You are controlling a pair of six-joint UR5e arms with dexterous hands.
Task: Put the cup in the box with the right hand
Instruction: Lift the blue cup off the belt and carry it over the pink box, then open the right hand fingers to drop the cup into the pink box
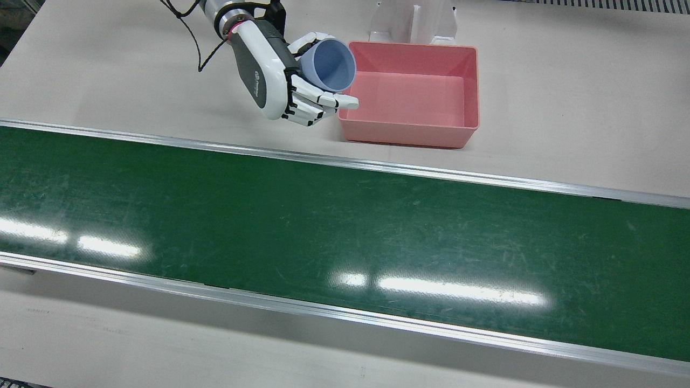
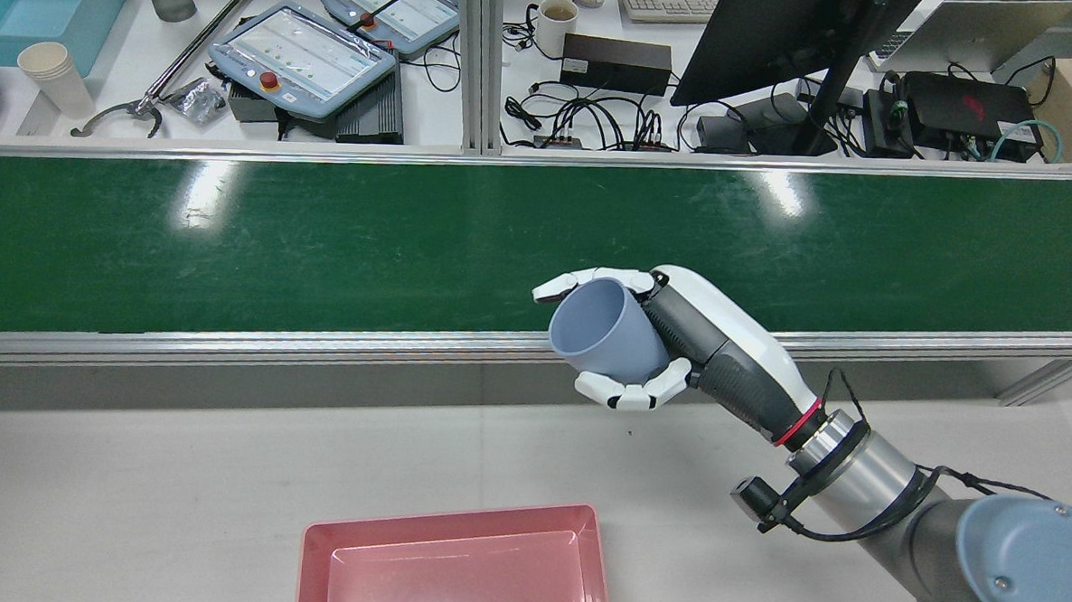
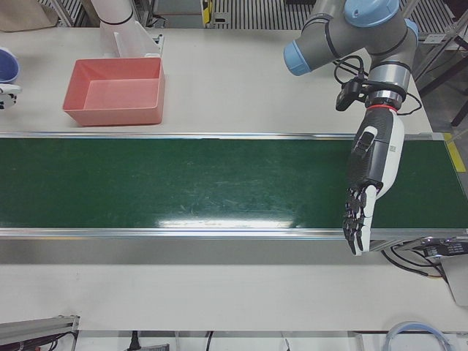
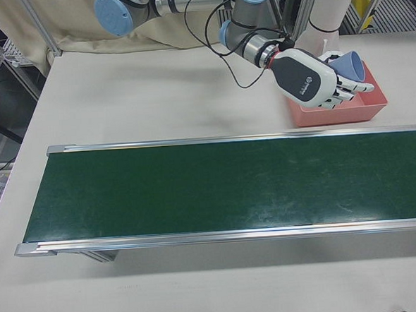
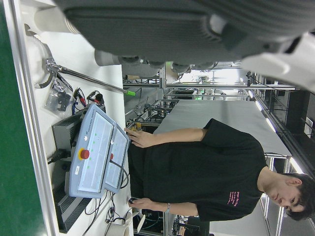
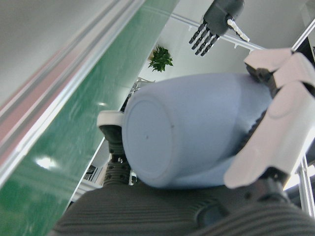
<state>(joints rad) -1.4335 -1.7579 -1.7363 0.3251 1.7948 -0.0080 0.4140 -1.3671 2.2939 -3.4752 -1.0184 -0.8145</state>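
Note:
My right hand [image 1: 280, 75] is shut on a blue-grey cup [image 1: 330, 63]. The cup lies tilted, its mouth turned toward the pink box [image 1: 401, 134], and is held in the air just beside the box's edge. The box is empty and stands on the table between the conveyor and the pedestals. The rear view shows the cup [image 2: 602, 331] in my right hand [image 2: 688, 344], above the table between the belt and the box [image 2: 445, 520]. The right hand view shows the cup's base [image 6: 152, 137]. My left hand [image 3: 369, 183] is open and empty, fingers straight, over the belt far from the box.
The green conveyor belt [image 1: 323, 226] with metal side rails runs across the table. A white pedestal [image 1: 412, 21] stands right behind the box. Beyond the belt is a desk with teach pendants [image 2: 302, 56], a monitor, cables and paper cups [image 2: 53, 76].

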